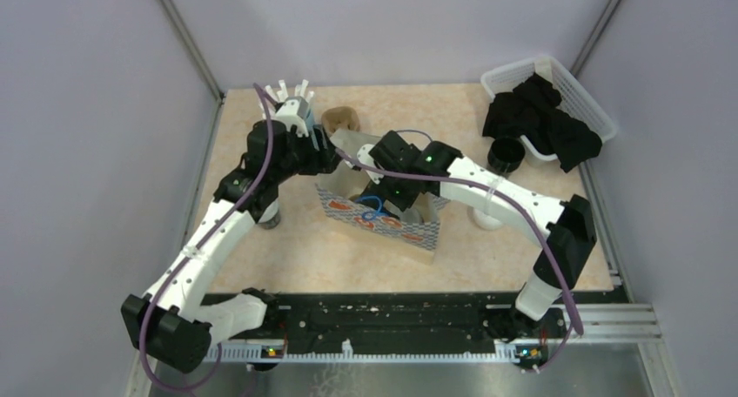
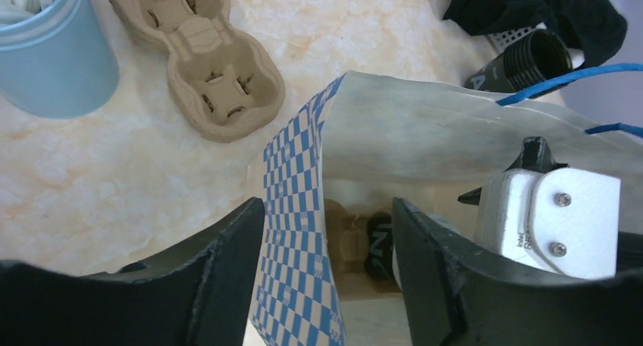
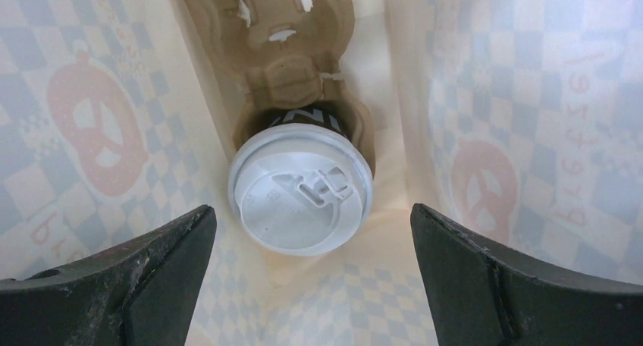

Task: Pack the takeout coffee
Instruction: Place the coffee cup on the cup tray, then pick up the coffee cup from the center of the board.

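Observation:
A black coffee cup with a white sip lid [image 3: 301,187] stands in a brown pulp carrier [image 3: 296,50] at the bottom of the checked paper bag [image 1: 383,221]. My right gripper [image 3: 309,232] is down inside the bag, open, its fingers wide on either side above the lid and touching nothing. My left gripper [image 2: 326,240] is open at the bag's left rim, straddling the blue-checked wall [image 2: 296,232], one finger outside and one inside. Through that opening the cup [image 2: 377,243] shows dimly. In the top view both grippers meet at the bag mouth [image 1: 365,175].
A light-blue cup of straws [image 2: 53,50] and a second pulp carrier [image 2: 201,58] sit behind the bag. A lidless black cup [image 1: 506,156] stands by the white basket [image 1: 579,88] of black cloth. A dark cup [image 1: 268,216] shows under the left arm, something round and white [image 1: 487,218] under the right.

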Available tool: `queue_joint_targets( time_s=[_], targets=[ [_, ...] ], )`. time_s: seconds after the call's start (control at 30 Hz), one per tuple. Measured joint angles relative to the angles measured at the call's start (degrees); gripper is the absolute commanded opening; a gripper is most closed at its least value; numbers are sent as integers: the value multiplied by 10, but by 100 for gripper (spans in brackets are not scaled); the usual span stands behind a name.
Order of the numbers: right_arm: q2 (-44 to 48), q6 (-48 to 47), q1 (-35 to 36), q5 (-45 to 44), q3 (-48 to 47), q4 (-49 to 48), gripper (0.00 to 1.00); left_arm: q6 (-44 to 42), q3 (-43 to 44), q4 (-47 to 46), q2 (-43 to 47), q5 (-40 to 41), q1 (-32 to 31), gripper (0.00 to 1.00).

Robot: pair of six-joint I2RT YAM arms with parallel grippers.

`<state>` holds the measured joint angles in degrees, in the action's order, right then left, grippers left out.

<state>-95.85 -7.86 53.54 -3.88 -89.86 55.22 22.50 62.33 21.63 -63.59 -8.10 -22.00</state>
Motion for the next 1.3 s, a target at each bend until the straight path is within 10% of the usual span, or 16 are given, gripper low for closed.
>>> queue_joint_targets(
  time_s=[1.0,1.3],
  targets=[
    [92,165,16,-22,-250,-30,99,112,198,375,154,238,0,99],
    [96,174,16,-26,-282,-50,99,101,143,412,-13,270,62,99]
  ],
)
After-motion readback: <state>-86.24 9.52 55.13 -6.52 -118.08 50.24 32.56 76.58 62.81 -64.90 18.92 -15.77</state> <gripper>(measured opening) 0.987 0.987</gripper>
